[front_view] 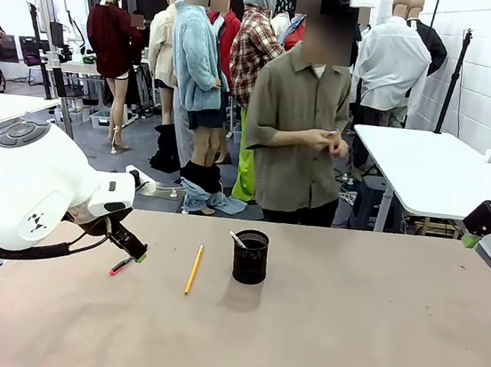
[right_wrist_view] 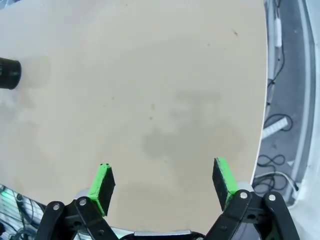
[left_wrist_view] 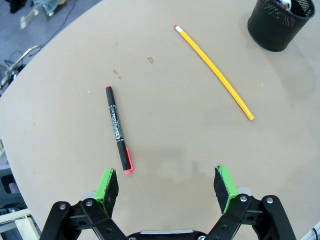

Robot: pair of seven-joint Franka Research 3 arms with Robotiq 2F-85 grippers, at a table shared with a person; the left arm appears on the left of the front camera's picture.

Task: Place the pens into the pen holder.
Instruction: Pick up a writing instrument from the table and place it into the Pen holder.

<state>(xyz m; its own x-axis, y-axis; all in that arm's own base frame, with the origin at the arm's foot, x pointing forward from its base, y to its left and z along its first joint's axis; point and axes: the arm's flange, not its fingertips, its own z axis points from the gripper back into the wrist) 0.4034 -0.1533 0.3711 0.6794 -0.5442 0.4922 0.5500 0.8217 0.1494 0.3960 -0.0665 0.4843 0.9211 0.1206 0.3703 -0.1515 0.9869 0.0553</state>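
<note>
The black mesh pen holder (front_view: 250, 257) stands near the table's middle with a whitish pen (front_view: 239, 239) leaning inside it; the holder (left_wrist_view: 281, 22) also sits at the left wrist view's top right. A yellow-orange pencil (front_view: 194, 268) (left_wrist_view: 214, 71) lies to its left. Further left lies a black pen with a red end (front_view: 122, 265) (left_wrist_view: 118, 129). My left gripper (front_view: 134, 249) (left_wrist_view: 167, 184) hovers open well above the table, the red-ended pen lying ahead of its left finger. My right gripper (right_wrist_view: 165, 181) is open over bare table near the right edge, one green pad (front_view: 471, 239) showing.
A person (front_view: 305, 124) stands at the far side, hands clasped at the chest. The tan table (front_view: 343, 339) is bare on its right half; its right edge (right_wrist_view: 260, 125) drops to floor with cables. The holder (right_wrist_view: 9, 73) sits far left in the right wrist view.
</note>
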